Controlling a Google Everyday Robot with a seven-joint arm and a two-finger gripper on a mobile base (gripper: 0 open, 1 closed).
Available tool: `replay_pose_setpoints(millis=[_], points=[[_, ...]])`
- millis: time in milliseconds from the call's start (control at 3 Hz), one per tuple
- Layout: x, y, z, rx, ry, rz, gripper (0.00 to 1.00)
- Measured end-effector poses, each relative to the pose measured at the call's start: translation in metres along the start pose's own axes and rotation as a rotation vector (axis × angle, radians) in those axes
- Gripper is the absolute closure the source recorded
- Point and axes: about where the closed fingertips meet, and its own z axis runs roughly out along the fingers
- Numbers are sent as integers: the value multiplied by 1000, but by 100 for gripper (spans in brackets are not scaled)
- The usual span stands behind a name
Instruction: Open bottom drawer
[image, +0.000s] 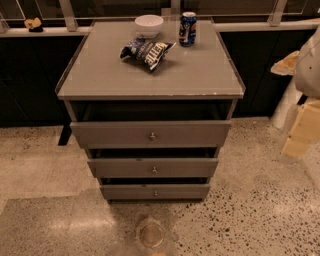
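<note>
Grey flat-fronted bottom drawer (180, 192), small round metal knob (155, 193): lowest of three, well left of and below the cream gripper (302, 129) at the right edge. The gripper is wide open. Step judged: approach, knob untouched. Next: reach the knob, clasp it, pull straight out.

Matt bottom drawer (127, 192) — metal knob (155, 193), glossy floor (250, 210)

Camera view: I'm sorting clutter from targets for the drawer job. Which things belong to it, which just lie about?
Job: bottom drawer, its knob; gripper in view at the right edge.
Lying about: bowl, can, snack bag on the cabinet top; top drawer, middle drawer.
</note>
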Motion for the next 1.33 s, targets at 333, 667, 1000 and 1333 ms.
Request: replay_pose_setpoints(millis=[333,667,1000,1333], points=[[21,43,16,-28,-1,-3,0],[45,97,34,-64,16,3,0],[68,152,59,-95,27,29,0],[92,208,94,-130,37,76,0]])
